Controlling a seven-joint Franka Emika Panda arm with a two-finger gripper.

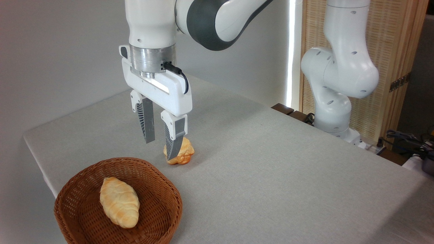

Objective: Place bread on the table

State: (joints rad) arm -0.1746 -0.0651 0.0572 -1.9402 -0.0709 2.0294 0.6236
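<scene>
Bread point(119, 202) lying in wicker basket point(162, 217) at 7 o'clock on grey table point(271, 176). Gripper point(161, 149) above, at 12 o'clock from basket, jaws apart, empty. Orange bun point(185, 152) on cloth behind right finger. No legible writing anywhere.

A large table point(271, 162) is seen, covered by a plain light grey cloth-like top. Two things are set directly on it — a round brown wicker basket point(166, 210) at the near left corner, and a small knobbly orange-gold bun point(184, 152) just behind the basket, closer to the left edge than the right.
</scene>
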